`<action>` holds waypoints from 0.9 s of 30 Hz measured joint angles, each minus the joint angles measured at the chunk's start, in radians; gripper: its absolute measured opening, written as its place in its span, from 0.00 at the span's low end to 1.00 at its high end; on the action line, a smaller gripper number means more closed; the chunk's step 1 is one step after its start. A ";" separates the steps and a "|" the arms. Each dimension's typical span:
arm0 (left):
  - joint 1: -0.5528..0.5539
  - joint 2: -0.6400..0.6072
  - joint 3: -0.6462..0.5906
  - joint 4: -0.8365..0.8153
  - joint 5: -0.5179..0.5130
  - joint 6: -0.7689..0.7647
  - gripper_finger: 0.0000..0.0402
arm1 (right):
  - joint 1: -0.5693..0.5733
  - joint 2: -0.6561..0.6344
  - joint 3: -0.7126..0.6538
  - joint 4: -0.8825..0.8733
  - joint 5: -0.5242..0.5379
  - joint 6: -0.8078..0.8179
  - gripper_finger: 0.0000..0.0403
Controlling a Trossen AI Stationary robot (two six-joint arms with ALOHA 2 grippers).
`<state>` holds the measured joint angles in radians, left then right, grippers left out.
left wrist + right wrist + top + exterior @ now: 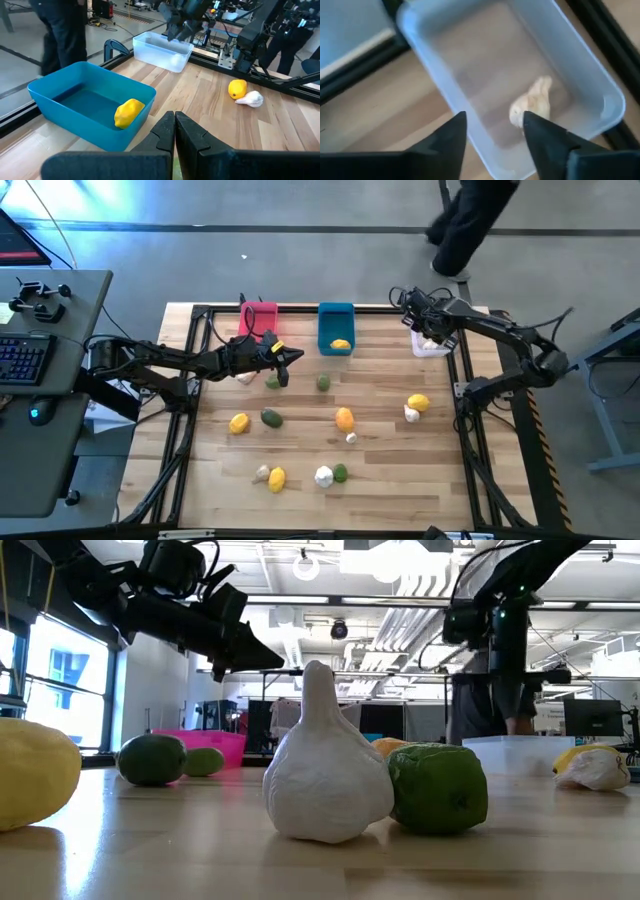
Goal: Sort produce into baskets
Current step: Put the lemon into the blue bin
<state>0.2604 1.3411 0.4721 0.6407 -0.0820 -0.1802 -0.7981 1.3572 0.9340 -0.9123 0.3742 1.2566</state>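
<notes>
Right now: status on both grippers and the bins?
Left gripper shut, empty, beside pink bin. Right gripper open above white bin, garlic lying inside. Lemon in blue bin. Nothing blocking.

Bright, even overhead light falls on the pale wooden slatted worktop (380, 450), with only short soft shadows under the toys (a blue glow marks the floor at the high view's top-left). The low view faces glaring ceiling lamps. The right wrist view is motion-blurred across the translucent white plastic bin (600, 95)
</notes>
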 joint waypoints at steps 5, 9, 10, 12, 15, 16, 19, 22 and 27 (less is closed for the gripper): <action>0.000 0.000 0.000 0.000 0.000 0.001 0.00 | 0.039 -0.077 0.000 0.007 0.070 -0.155 0.21; 0.000 0.000 0.000 0.000 0.000 0.001 0.00 | 0.089 -0.122 0.000 0.025 0.091 -0.339 0.03; 0.000 0.000 0.000 0.000 0.000 0.001 0.00 | 0.107 -0.130 0.000 0.040 0.091 -0.400 0.02; 0.000 0.000 0.000 0.000 0.000 0.001 0.00 | 0.148 -0.142 0.000 0.061 0.085 -0.498 0.04; 0.000 0.000 0.000 0.000 0.000 0.001 0.00 | 0.227 -0.152 0.000 0.062 0.078 -0.572 0.04; 0.000 0.000 0.000 0.000 0.000 0.001 0.00 | 0.254 -0.153 0.000 0.063 0.082 -0.587 0.02; 0.001 0.000 0.000 0.000 0.000 0.001 0.00 | 0.333 -0.157 -0.038 0.149 0.087 -0.660 0.01; 0.001 0.000 0.000 0.000 0.000 0.001 0.00 | 0.387 -0.163 -0.135 0.327 0.014 -0.682 0.00; 0.001 0.000 0.000 0.000 0.000 0.001 0.00 | 0.478 -0.168 -0.278 0.676 -0.066 -0.682 0.00</action>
<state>0.2615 1.3411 0.4721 0.6408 -0.0817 -0.1795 -0.3196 1.1892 0.6564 -0.2367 0.3085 0.5751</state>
